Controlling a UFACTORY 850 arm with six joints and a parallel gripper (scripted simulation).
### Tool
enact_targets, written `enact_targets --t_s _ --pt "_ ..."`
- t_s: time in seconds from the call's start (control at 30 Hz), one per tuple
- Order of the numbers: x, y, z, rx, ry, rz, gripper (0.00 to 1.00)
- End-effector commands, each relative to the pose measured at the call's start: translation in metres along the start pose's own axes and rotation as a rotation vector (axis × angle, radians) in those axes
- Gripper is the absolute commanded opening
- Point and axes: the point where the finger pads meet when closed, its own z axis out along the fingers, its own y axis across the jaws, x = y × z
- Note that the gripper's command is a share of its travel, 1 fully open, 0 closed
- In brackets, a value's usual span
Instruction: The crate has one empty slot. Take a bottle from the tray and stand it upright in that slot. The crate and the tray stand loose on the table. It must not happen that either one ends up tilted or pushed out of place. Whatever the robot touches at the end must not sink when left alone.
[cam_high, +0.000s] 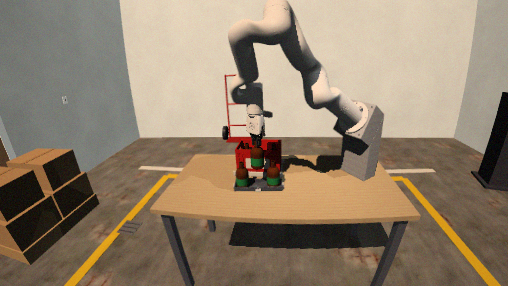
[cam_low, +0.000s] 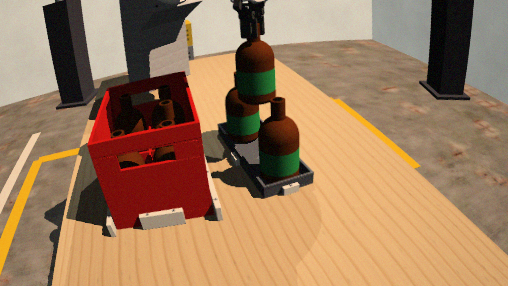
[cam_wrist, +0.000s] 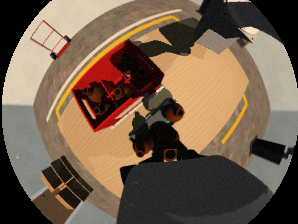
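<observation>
My gripper (cam_high: 257, 142) (cam_low: 254, 32) (cam_wrist: 167, 147) is shut on the neck of a brown bottle (cam_high: 257, 159) (cam_low: 256, 70) with a green label. The bottle hangs upright above the middle of the dark tray (cam_high: 247, 189) (cam_low: 272, 190), its base clear of the tray floor. One bottle (cam_high: 242, 176) (cam_low: 279, 145) (cam_wrist: 141, 145) stands at one tray end, another bottle (cam_high: 273, 176) (cam_low: 242, 120) (cam_wrist: 174, 111) at the other. The red crate (cam_high: 274, 150) (cam_low: 155, 187) (cam_wrist: 102, 122) stands beside the tray, with several bottles inside. Its walls and shadow hide which slot is empty.
Low white blocks (cam_low: 162, 218) sit against the crate's base, and a small white block (cam_low: 291, 188) against the tray's end. The arm's grey base (cam_high: 364, 150) stands on the wooden table (cam_high: 200, 200). A red hand truck (cam_high: 228, 105) stands behind the table.
</observation>
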Motion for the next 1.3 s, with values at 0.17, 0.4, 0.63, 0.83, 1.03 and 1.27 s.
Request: enact_targets --t_s 0.17,0.4,0.63,0.83,1.03,1.27 --pt "0.0 0.0 -0.008 0.001 0.0 0.0 0.0" --pt "0.0 0.0 -0.016 0.001 0.0 0.0 0.0" --pt "0.0 0.0 -0.022 0.001 0.0 0.0 0.0" --pt "0.0 0.0 -0.028 0.001 0.0 0.0 0.0" --pt "0.0 0.0 -0.032 0.001 0.0 0.0 0.0" --pt "0.0 0.0 -0.036 0.001 0.0 0.0 0.0"
